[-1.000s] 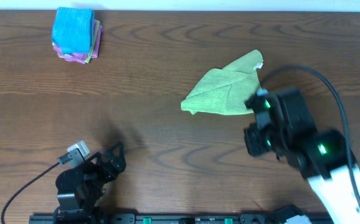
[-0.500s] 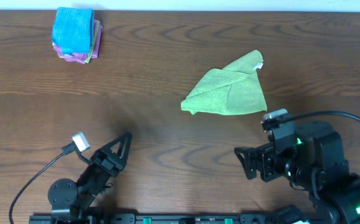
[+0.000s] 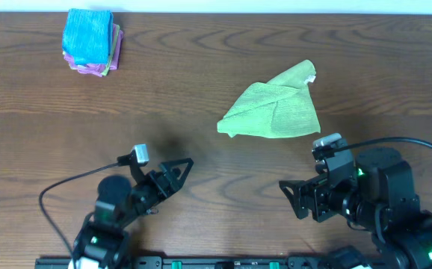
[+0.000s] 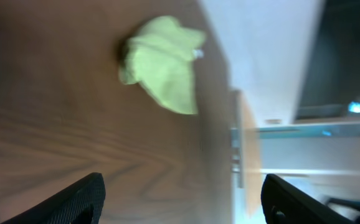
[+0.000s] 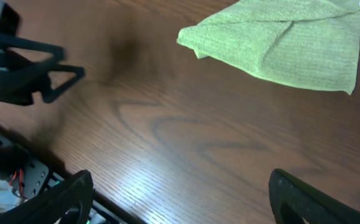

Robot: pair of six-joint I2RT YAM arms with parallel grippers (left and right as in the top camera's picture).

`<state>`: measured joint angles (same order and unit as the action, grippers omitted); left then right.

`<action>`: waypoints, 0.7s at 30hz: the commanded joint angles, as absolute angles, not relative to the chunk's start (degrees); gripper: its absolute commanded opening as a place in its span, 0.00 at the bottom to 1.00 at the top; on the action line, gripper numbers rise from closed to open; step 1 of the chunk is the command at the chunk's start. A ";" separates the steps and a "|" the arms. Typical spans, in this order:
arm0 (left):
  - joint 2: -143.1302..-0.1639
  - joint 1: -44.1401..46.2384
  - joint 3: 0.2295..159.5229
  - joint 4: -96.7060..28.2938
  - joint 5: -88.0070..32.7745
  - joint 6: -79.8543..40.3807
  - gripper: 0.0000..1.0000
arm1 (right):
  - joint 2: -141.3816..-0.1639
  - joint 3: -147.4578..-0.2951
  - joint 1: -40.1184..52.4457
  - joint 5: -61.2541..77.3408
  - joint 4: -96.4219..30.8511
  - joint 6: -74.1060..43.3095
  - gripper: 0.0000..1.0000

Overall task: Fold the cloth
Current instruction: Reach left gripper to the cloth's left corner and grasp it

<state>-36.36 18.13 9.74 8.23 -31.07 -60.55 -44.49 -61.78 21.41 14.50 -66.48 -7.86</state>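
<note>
Claws both gape wide, holding nothing: left gripper (image 3: 175,177) sits front-left of centre, right gripper (image 3: 291,198) front-right, near but clear of the green cloth (image 3: 276,112). It lies loosely doubled, approx. triangular w/ a white tag at its top corner, right of centre on the wood table (image 3: 201,90). Blue-topped stack of folded cloths (image 3: 90,41) sits back-left.

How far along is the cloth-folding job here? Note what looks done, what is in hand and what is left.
Done: the green cloth lies doubled over in a rough triangle on the table, creases showing. In hand: nothing; the left claw and right claw sit open, apart from it. Left: probably squaring the uneven edges, perhaps another fold to match the stack of folded cloths.
</note>
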 commanded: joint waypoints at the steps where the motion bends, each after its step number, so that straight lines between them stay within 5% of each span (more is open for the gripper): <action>1: -44.71 18.37 15.75 9.30 -30.02 -54.28 0.82 | -44.18 -61.71 21.67 14.83 -66.19 -7.05 0.88; 21: -92.77 20.12 44.25 10.72 -35.62 -43.18 0.86 | -44.18 -61.71 21.67 14.81 -63.86 -7.44 0.80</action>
<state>-90.45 18.96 41.82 10.55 -34.39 -45.63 -44.49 -61.76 21.41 14.59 -64.27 -7.84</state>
